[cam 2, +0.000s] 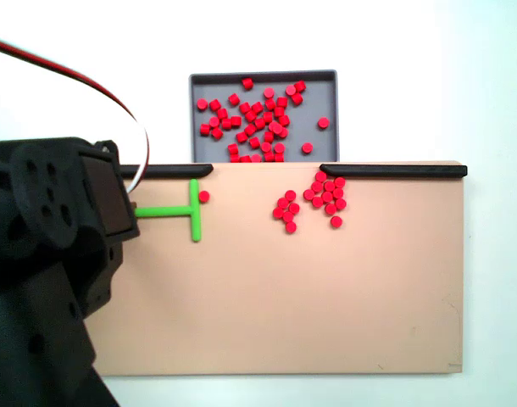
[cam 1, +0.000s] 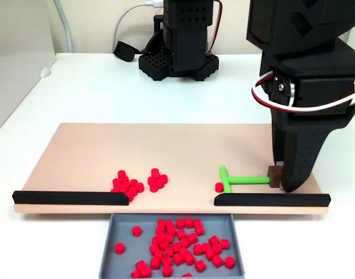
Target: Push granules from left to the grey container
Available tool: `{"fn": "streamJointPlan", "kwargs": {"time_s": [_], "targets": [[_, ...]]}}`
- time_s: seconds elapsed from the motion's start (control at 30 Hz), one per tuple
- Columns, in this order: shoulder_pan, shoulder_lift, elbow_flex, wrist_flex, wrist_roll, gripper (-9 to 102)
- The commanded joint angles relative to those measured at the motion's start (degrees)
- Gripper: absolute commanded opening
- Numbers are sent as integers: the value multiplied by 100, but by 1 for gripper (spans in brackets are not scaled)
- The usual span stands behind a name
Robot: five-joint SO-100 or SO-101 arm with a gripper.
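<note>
Currently the gripper (cam 1: 278,177) sits at the board's (cam 1: 183,145) right end in a fixed view, apparently clamped on the brown end block of the green pusher (cam 1: 242,179); the jaws are mostly hidden. One granule (cam 1: 219,187) touches the pusher's crossbar. Two clusters of granules (cam 1: 137,182) lie near the left black bar (cam 1: 70,197). Many sit in the tray (cam 2: 263,78).

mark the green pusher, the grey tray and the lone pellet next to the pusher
green pusher (cam 2: 195,210): fixed view from above, on its crossbar.
grey tray (cam 1: 120,232): front fixed view, bare floor at left.
lone pellet (cam 2: 204,197): fixed view from above, its top face.
</note>
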Motion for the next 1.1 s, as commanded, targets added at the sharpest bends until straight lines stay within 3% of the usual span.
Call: {"fn": "streamJointPlan", "kwargs": {"time_s": [0.0, 1.07], "targets": [[105, 62, -44, -18, -123, 0], [439, 114, -44, 62, -1055, 0]]}}
